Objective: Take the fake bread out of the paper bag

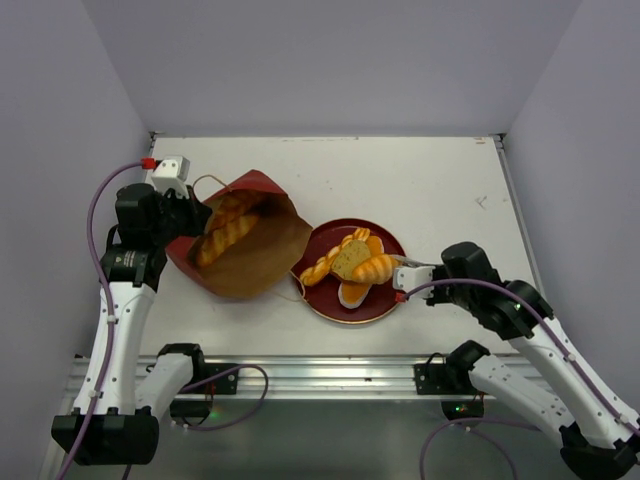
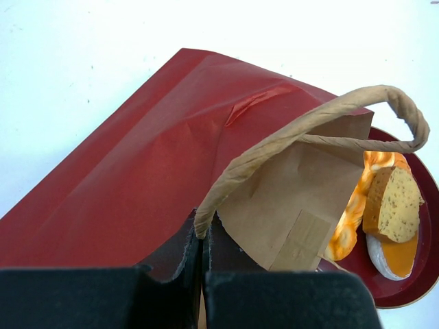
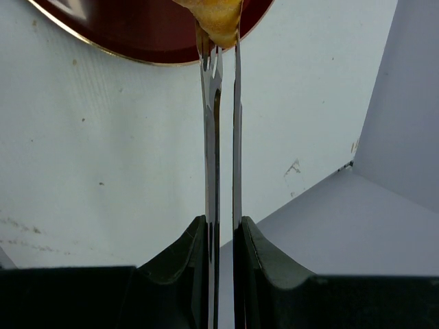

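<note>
Item: a tall dark-red paper bag with brown kraft lining (image 1: 262,258), laid on its side on a white table (image 1: 440,190), its mouth rim pinched in the fully closed left gripper (image 1: 198,217). Two long golden toy loaves (image 1: 225,237) were seen inside. Further toy breads were heaped on a round dark-red plate (image 1: 380,302), and one golden ridged loaf (image 1: 375,268) there was clamped in metal tongs held by the right gripper (image 1: 399,272).

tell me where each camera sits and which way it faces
top: high behind the robot, looking down on table, bag and plate; left arm and right arm show.
left wrist: on left arm, facing along its fingers, shut on the bag's edge.
right wrist: on right arm, facing along fingers and metal blades pinching bread.
shared: all see the plate.
</note>
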Available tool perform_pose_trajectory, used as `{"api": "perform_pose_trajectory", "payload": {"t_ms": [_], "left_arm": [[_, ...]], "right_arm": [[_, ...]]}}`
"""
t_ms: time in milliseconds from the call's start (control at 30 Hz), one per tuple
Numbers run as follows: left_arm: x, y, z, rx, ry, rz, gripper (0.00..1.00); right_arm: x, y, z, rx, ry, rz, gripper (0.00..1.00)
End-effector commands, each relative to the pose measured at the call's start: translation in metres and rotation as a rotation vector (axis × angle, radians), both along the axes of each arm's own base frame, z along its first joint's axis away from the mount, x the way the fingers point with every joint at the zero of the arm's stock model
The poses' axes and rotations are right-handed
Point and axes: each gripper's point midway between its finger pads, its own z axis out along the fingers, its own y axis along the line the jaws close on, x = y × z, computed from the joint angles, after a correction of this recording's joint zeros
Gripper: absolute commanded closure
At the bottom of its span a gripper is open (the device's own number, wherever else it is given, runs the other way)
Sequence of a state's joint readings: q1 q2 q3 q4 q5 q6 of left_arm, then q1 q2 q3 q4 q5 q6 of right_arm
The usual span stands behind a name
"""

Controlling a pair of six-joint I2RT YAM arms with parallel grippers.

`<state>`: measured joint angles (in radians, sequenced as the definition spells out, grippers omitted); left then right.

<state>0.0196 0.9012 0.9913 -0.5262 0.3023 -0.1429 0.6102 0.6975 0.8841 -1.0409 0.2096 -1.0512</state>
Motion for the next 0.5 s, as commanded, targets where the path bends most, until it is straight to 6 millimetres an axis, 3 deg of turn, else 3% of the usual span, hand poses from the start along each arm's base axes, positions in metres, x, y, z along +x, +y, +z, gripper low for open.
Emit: {"api": "perform_pose_trajectory", "payload": {"t_ms": [0,267,467], "left_arm": [[-0.001,0.001,0.017,-0.012,-0.034,0.007,1.00],[-0.001,-0.003,0.015,-0.038,-0.028,-0.005,1.00],[0.000,-0.005,0.015,-0.048,-0.032,-0.009,1.00]], "right_arm": [[-0.001,-0.019,0.001,-0.100,-0.015,-0.001,1.00],[-0.014,-0.029,-0.014,-0.145,0.036,0.030,1.00],[-0.016,-0.023,-0.005,-0.179,0.032,0.145,1.00]]}}
